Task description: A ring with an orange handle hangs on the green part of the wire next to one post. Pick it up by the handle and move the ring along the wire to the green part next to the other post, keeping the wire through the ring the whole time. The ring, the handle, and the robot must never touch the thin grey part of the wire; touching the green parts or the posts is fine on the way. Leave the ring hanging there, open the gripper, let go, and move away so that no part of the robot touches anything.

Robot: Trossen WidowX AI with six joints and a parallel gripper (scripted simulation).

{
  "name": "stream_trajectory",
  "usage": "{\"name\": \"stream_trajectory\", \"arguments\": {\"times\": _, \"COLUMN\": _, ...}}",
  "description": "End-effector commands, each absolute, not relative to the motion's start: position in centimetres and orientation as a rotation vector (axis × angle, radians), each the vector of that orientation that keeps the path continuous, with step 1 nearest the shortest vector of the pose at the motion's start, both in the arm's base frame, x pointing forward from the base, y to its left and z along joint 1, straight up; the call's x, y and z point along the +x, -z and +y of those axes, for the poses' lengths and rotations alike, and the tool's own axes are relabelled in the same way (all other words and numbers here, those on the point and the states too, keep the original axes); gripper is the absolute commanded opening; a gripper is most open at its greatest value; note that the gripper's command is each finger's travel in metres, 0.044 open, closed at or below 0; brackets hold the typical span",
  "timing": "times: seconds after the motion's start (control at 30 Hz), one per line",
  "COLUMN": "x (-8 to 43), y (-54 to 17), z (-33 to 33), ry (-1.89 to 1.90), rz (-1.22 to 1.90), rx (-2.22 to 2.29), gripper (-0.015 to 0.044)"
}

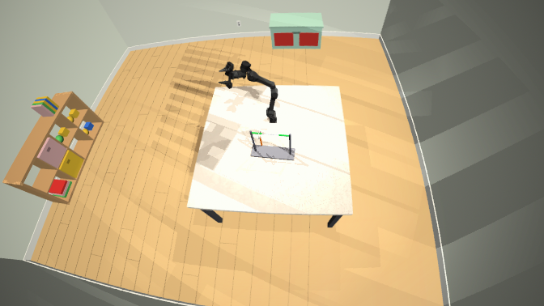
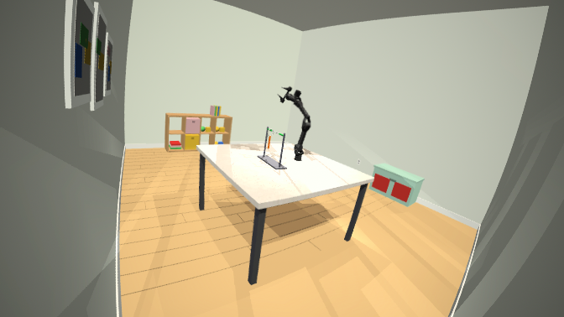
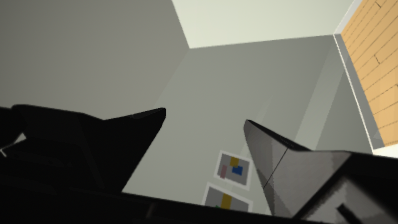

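Observation:
The ring's orange handle (image 1: 261, 142) (image 2: 269, 142) hangs down from the wire beside one post (image 1: 253, 142) (image 2: 265, 142), the left one in the top and exterior views. The small, pale ring is hard to make out at the green part there. The other post (image 1: 290, 145) (image 2: 282, 151) has its own green part (image 1: 284, 135) (image 2: 281, 134) at its top. The thin wire between the green parts is faint. My gripper (image 1: 220, 77) (image 2: 279, 93) (image 3: 204, 117) is open and empty, high up and well away from the ring, handle and wire.
Both posts rise from a flat grey base (image 1: 272, 153) (image 2: 272, 162) on the white table (image 1: 312, 182) (image 2: 310, 180). My arm's foot (image 1: 272, 116) (image 2: 298, 155) stands on the table near the wire stand. Shelves (image 1: 24, 162) (image 2: 178, 115) and a green cabinet (image 1: 296, 20) (image 2: 399, 171) stand far off.

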State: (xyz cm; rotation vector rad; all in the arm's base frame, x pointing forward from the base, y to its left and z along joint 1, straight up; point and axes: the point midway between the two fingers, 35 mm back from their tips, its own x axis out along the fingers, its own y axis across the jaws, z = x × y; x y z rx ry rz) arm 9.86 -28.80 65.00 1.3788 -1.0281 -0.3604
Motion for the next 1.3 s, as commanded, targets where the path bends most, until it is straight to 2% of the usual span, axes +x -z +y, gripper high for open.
{"name": "stream_trajectory", "arguments": {"times": 0.0, "x": 9.9, "y": -64.9, "z": -28.8, "ry": 0.362, "rz": -1.025, "rx": 1.377, "gripper": 0.0374}}
{"name": "stream_trajectory", "arguments": {"times": 0.27, "x": 12.4, "y": -60.9, "z": -27.4, "ry": 0.428, "rz": -0.877, "rx": 1.303, "gripper": 0.0164}}
{"name": "stream_trajectory", "arguments": {"times": 1.27, "x": 19.9, "y": -39.0, "z": -18.1, "ry": 0.455, "rz": -0.247, "rx": 0.863, "gripper": 0.016}}
